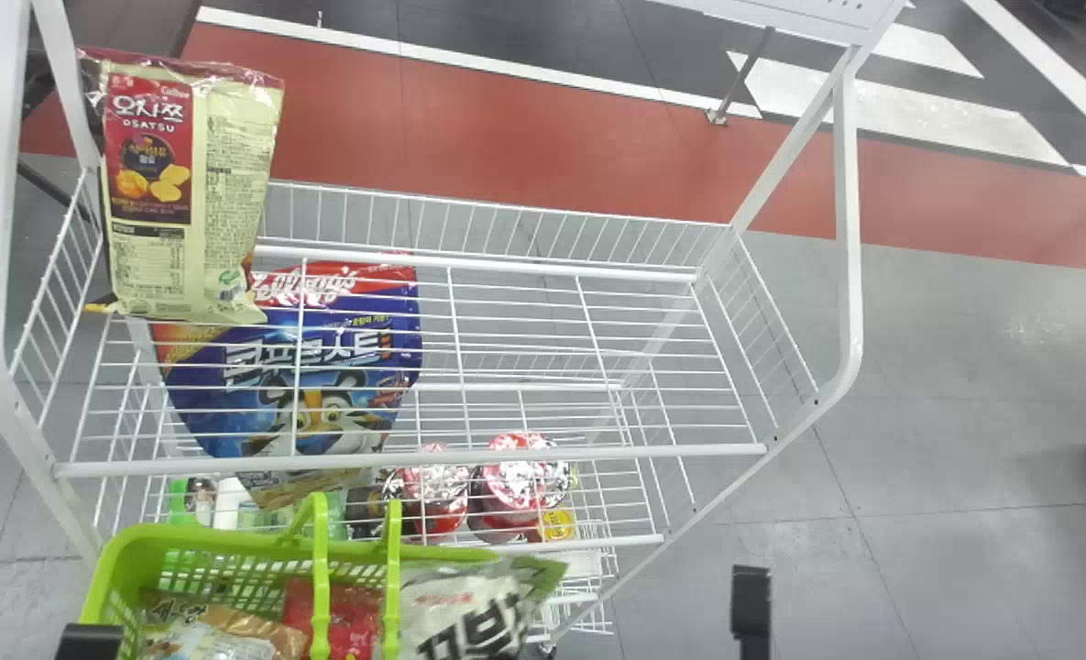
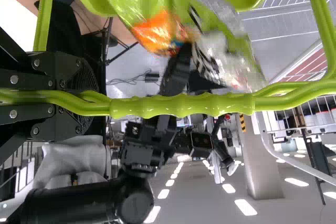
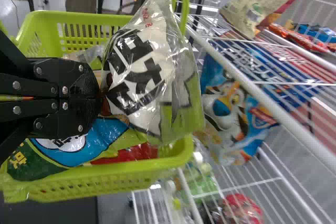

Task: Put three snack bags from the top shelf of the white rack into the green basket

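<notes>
Over the green basket [image 1: 203, 541], we locate one snack bag [image 3: 142, 72], printed in black on white with green edging, held by the right tool [image 3: 101, 95], its fingers narrow on one end. The head view shows its far end reaching past the basket's rack-side rim; the right wrist view adds the grip itself. From the left wrist view we read the left tool [image 2: 97, 99] as closed around the basket handle [image 2: 184, 106].

In the head view we note the basket at the near left of the white rack [image 1: 414, 465], near its front rails. The top shelf's wire deck extends to the right of a second snack bag [image 1: 231, 183], cream and red, upright at the left end. Grey floor [image 1: 946, 440] lies beyond the rack's right post.

We observe the basket's raised handles beside the held bag, between it and the left part of the basket. Inside lie a red bag [image 1: 345, 614] and a brown bag [image 1: 258, 628]. Below the top shelf we find a blue cereal bag [image 1: 359, 344] and red-and-white packages [image 1: 520, 481].
</notes>
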### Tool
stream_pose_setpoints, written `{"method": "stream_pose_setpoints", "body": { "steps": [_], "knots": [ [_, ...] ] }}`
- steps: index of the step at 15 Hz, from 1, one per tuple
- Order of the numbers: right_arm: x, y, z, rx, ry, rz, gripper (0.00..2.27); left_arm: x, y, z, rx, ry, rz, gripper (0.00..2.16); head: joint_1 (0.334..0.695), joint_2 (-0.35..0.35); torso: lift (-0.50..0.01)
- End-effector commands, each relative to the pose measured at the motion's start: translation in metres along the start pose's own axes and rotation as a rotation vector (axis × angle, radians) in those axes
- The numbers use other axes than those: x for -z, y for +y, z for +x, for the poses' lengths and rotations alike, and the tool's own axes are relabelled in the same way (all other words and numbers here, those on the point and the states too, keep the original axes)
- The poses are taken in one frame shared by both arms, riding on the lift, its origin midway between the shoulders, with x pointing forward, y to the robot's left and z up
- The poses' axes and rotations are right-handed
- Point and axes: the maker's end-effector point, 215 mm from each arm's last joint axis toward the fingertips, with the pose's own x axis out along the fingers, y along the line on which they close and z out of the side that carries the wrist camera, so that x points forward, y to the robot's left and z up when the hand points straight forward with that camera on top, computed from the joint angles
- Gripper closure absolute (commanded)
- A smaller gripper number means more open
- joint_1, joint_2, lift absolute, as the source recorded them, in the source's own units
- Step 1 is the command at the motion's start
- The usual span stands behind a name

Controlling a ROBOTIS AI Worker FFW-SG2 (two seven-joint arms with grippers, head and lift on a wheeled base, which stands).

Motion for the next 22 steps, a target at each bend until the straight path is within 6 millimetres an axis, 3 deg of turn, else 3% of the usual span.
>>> {"method": "stream_pose_setpoints", "body": {
  "steps": [1, 4, 8, 11, 12, 13, 14, 16, 20, 22],
  "knots": [
    [0.018, 0.008, 0.015, -0.047, 0.038, 0.035, 2.05, 0.0, 0.0, 0.002, 0.001, 0.002, 0.003, 2.15, 0.695, -0.35, 0.0],
    [0.018, 0.014, 0.026, -0.082, 0.045, 0.045, 2.05, 0.0, 0.0, 0.004, 0.004, 0.002, 0.007, 2.15, 0.695, -0.35, 0.0],
    [0.002, -0.041, 0.038, 0.158, 0.002, -0.107, 2.04, 0.0, 0.001, 0.002, 0.005, 0.0, 0.002, 2.15, 0.695, -0.35, 0.0],
    [-0.008, -0.054, 0.037, 0.235, -0.021, -0.162, 1.97, -0.002, 0.001, 0.003, 0.005, -0.001, 0.007, 2.15, 0.695, -0.35, 0.0],
    [-0.008, -0.05, 0.036, 0.233, -0.02, -0.167, 1.4, -0.002, 0.001, 0.003, 0.005, -0.001, 0.007, 2.15, 0.695, -0.35, 0.0],
    [-0.009, -0.044, 0.035, 0.227, -0.024, -0.179, 0.44, -0.003, 0.001, 0.003, 0.005, -0.001, 0.009, 2.15, 0.695, -0.35, 0.0],
    [-0.01, -0.033, 0.033, 0.201, -0.033, -0.194, 0.0, -0.002, 0.001, 0.003, 0.005, 0.001, 0.007, 2.15, 0.695, -0.35, 0.0],
    [-0.018, -0.012, 0.028, 0.161, -0.064, -0.236, 0.02, -0.003, 0.0, 0.003, 0.004, 0.0, 0.01, 2.15, 0.695, -0.35, 0.0],
    [-0.03, 0.002, 0.012, 0.139, -0.106, -0.253, 0.06, -0.002, -0.001, 0.002, 0.003, 0.001, 0.013, 2.15, 0.695, -0.35, 0.0],
    [-0.072, 0.015, -0.007, 0.142, -0.264, -0.39, 0.06, -0.002, -0.001, 0.002, 0.003, 0.001, 0.013, 2.15, 0.695, -0.35, 0.0]
  ]
}}
